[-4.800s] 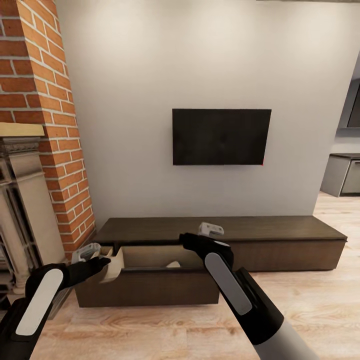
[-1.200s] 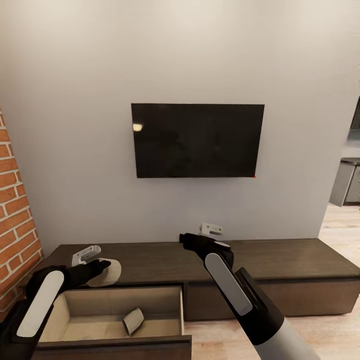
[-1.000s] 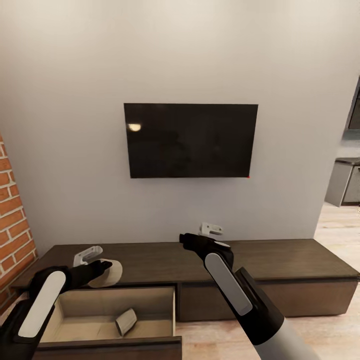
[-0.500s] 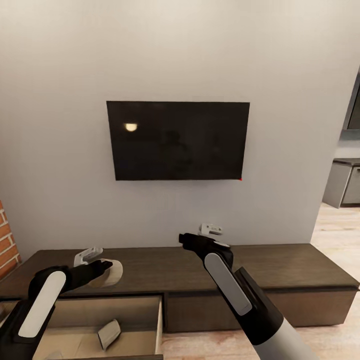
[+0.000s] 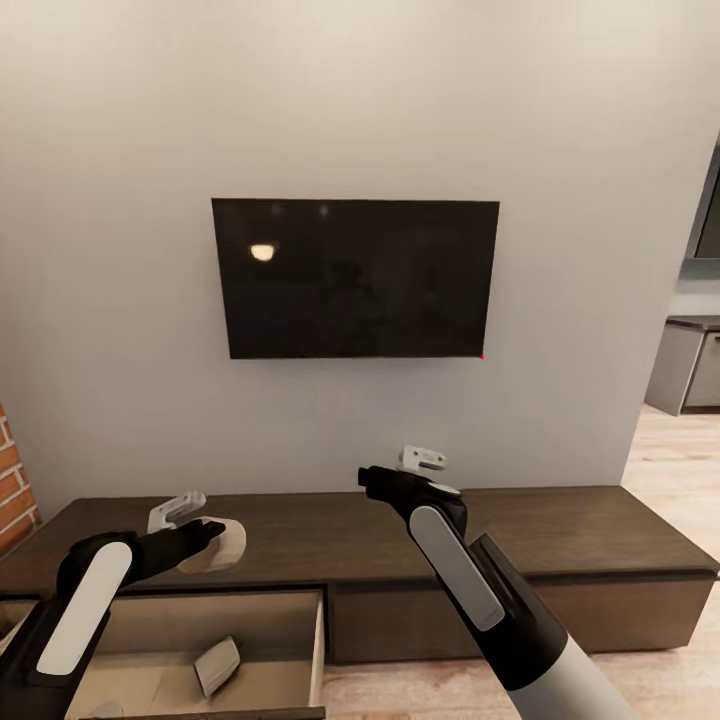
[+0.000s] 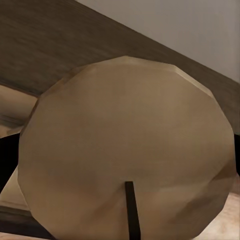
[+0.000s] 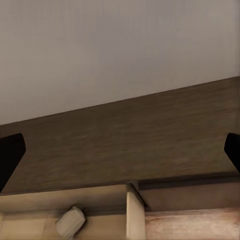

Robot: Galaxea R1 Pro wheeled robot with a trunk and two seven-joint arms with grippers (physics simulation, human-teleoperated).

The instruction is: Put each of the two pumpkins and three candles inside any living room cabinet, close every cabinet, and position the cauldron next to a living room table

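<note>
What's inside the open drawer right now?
One candle lies tipped on the pale floor of the open drawer of the cabinet. The left arm covers the drawer's left part, so anything there is hidden. The left end effector holds another candle.

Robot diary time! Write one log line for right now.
left gripper: holding candle above cabinet | drawer: open, another candle lying inside | right gripper: open, empty
</note>
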